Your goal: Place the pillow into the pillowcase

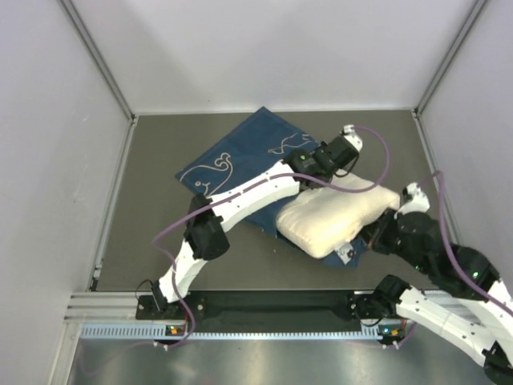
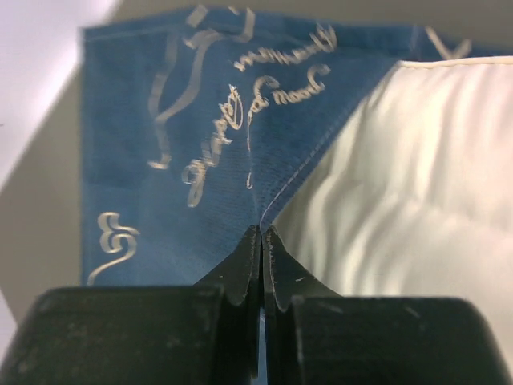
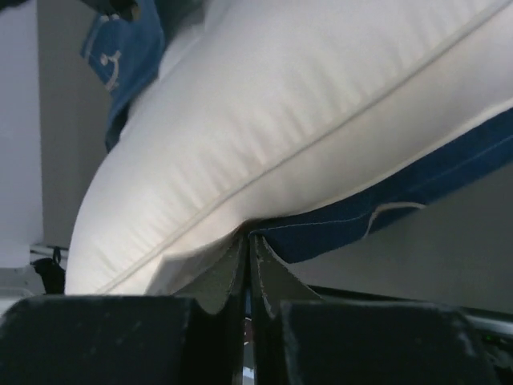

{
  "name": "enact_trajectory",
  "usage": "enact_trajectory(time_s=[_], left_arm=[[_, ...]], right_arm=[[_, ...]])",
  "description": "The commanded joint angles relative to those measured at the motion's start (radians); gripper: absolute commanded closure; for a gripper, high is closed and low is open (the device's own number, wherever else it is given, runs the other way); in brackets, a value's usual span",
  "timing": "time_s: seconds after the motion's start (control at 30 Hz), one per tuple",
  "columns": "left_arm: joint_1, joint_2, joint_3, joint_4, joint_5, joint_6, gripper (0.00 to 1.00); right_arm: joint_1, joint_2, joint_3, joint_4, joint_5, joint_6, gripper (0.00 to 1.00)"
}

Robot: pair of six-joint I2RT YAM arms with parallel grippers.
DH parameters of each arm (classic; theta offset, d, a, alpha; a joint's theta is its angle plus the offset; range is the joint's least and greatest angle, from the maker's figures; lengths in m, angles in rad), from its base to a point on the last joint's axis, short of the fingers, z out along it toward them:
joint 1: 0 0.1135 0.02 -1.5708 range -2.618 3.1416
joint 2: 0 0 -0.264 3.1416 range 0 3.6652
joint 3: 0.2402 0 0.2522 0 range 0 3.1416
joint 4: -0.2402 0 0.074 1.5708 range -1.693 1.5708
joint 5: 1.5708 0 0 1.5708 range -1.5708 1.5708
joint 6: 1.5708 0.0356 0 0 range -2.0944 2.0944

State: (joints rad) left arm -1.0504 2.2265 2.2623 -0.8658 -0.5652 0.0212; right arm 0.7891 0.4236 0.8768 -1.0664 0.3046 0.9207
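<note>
the pillow [image 1: 337,216] is held up plump above the table [image 1: 152,241], and the pillowcase [image 1: 240,156] spreads flat away from its far left side, with a blue strip also showing under its near edge. so the pillow looks to be sitting at the mouth of the case, one end barely started in, most of it out in the open.

the left claw [image 2: 261,233], reaching over the pillow's far side, is pinched tight on the stitched hem of the pillowcase, nothing visible between the fingertips but cloth. that hem runs slantwise over the pillow's corner. i'd say it is held up like this to keep the mouth open over the pillow.

the right claw [image 3: 247,241], at the pillow's near right end, is pressed closed right where the pillow's seam meets the blue hem beneath. i cannot tell which of the two it pinches. my guess is it steadies that end for feeding in.
</note>
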Motion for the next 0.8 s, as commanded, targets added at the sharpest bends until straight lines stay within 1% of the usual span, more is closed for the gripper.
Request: enact_trajectory(time_s=[0.0, 0.03, 0.07, 0.1, 0.13, 0.17, 0.2, 0.23, 0.27, 0.3, 0.33, 0.37, 0.4, 0.43, 0.47, 0.5, 0.53, 0.57, 0.6, 0.67, 0.7, 0.73, 0.77], left_arm=[[0.035, -0.192, 0.085, -0.033, -0.055, 0.0, 1.0], [0.058, -0.227, 0.085, -0.035, -0.052, -0.007, 1.0], [0.073, -0.246, 0.088, -0.041, -0.026, -0.018, 1.0], [0.09, -0.267, 0.088, -0.051, -0.007, -0.018, 1.0], [0.136, -0.309, 0.088, -0.053, 0.02, -0.083, 1.0], [0.163, -0.33, 0.088, -0.055, 0.048, -0.107, 1.0], [0.196, -0.352, 0.089, -0.044, 0.139, -0.13, 1.0], [0.269, -0.393, 0.1, -0.033, 0.184, -0.171, 1.0], [0.306, -0.409, 0.141, -0.018, 0.262, -0.191, 1.0], [0.341, -0.422, 0.169, -0.018, 0.293, -0.207, 1.0], [0.395, -0.435, 0.198, -0.003, 0.309, -0.23, 1.0], [0.412, -0.47, 0.218, 0.011, 0.323, -0.233, 1.0], [0.421, -0.5, 0.194, 0.039, 0.335, -0.233, 1.0], [0.44, -0.531, 0.157, 0.103, 0.34, -0.237, 1.0], [0.444, -0.609, 0.105, 0.15, 0.346, -0.237, 1.0], [0.449, -0.649, -0.012, 0.193, 0.349, -0.234, 1.0], [0.457, -0.715, -0.064, 0.267, 0.335, -0.23, 1.0], [0.461, -0.734, -0.102, 0.289, 0.329, -0.225, 1.0], [0.467, -0.743, -0.116, 0.294, 0.324, -0.218, 1.0], [0.472, -0.717, -0.032, 0.236, 0.32, -0.202, 1.0], [0.474, -0.708, 0.052, 0.219, 0.329, -0.198, 1.0], [0.474, -0.708, 0.078, 0.217, 0.34, -0.195, 1.0], [0.472, -0.72, 0.089, 0.226, 0.349, -0.193, 1.0]], right_arm=[[0.001, 0.177, 0.299, 0.164, 0.129, -0.166, 1.0], [0.001, 0.223, 0.441, 0.174, 0.137, -0.201, 1.0], [0.001, 0.269, 0.514, 0.183, 0.131, -0.271, 1.0], [0.001, 0.355, 0.587, 0.19, 0.122, -0.302, 1.0], [0.001, 0.398, 0.745, 0.198, 0.102, -0.366, 1.0], [0.001, 0.444, 0.834, 0.209, 0.097, -0.402, 1.0], [0.001, 0.543, 0.928, 0.21, 0.097, -0.436, 1.0], [0.001, 0.599, 1.138, 0.213, 0.097, -0.497, 1.0], [0.001, 0.73, 1.265, 0.207, 0.082, -0.534, 1.0], [0.001, 0.8, 1.397, 0.2, 0.058, -0.563, 1.0], [-0.001, 0.867, 1.659, 0.191, 0.033, -0.58, 1.0], [0.001, 0.923, 1.747, 0.194, -0.045, -0.609, 1.0], [-0.001, 0.961, 1.778, 0.248, -0.077, -0.609, 1.0], [0.001, 0.942, 1.683, 0.29, -0.09, -0.603, 1.0], [0.001, 0.904, 1.566, 0.365, -0.116, -0.6, 1.0], [0.001, 0.803, 1.433, 0.502, -0.111, -0.592, 1.0], [-0.001, 0.758, 1.199, 0.57, -0.098, -0.582, 1.0], [-0.002, 0.729, 1.132, 0.606, -0.073, -0.573, 1.0], [-0.007, 0.727, 1.11, 0.611, -0.062, -0.568, 1.0], [-0.028, 0.751, 1.166, 0.585, -0.091, -0.565, 1.0], [-0.028, 0.77, 1.201, 0.583, -0.108, -0.568, 1.0], [-0.028, 0.78, 1.284, 0.583, -0.12, -0.571, 1.0], [-0.027, 0.79, 1.323, 0.583, -0.137, -0.58, 1.0]])
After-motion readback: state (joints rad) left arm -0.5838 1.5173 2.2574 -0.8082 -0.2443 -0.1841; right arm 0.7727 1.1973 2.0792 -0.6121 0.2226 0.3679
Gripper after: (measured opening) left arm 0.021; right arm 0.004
